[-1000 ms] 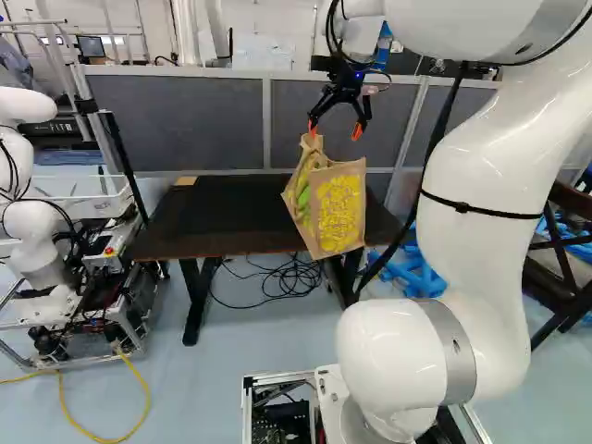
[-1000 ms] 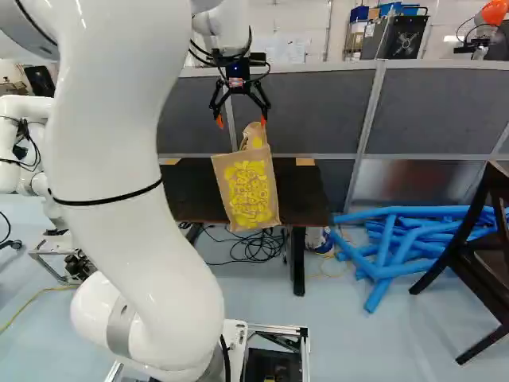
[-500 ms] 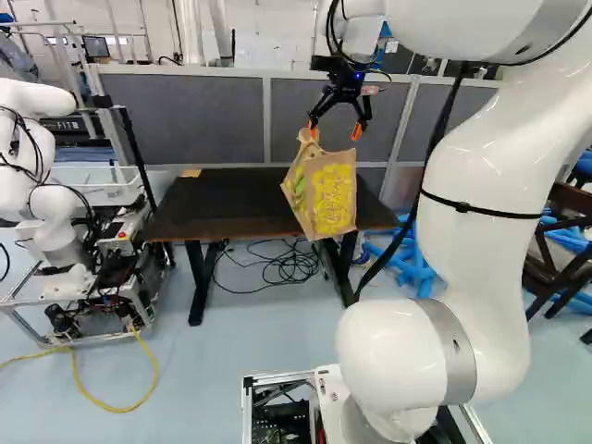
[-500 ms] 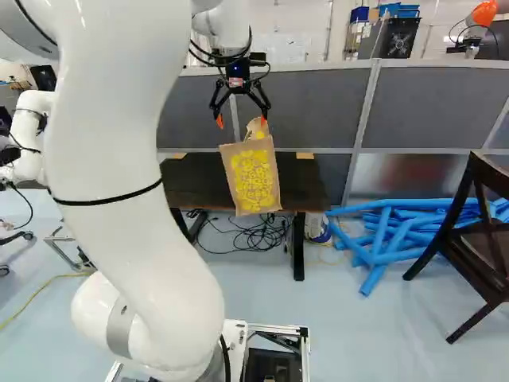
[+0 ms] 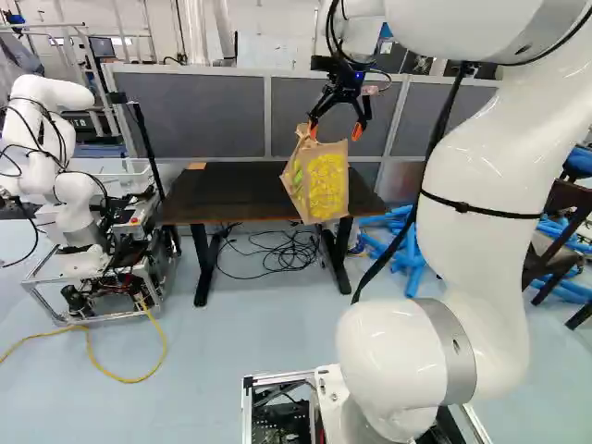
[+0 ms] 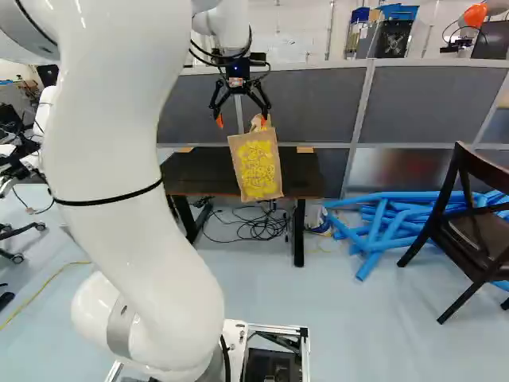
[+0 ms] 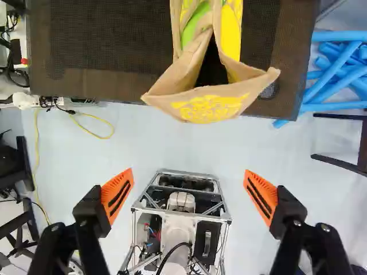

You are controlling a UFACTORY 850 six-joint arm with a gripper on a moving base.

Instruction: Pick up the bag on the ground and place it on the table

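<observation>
My gripper (image 5: 335,130) hangs high on the arm, open, with its orange-padded fingers wide apart. In the left base view the brown paper bag (image 5: 318,188), printed yellow, shows just below it, at the front edge of the dark table (image 5: 231,190). The bag (image 6: 258,167) looks slightly tilted in the right base view, its bottom by the table's front edge. From the wrist, the gripper (image 7: 189,192) holds nothing; the bag (image 7: 209,106) is ahead of the fingers, apart from them, its mouth open and leaning past the table edge (image 7: 123,89). Its contact with the tabletop is hidden.
Another robot (image 5: 88,222) stands at the left of the left base view, with a yellow cable (image 5: 120,377) near it. Blue tubes (image 6: 382,227) and a dark chair (image 6: 469,227) are right of the table. Grey partitions (image 6: 429,103) rise behind; black cables (image 5: 277,254) lie under the table.
The base has moved back, so the table and bag look smaller and farther off. The bag has kept its place at the table's front edge. The arm and open gripper have not shifted against the base.
</observation>
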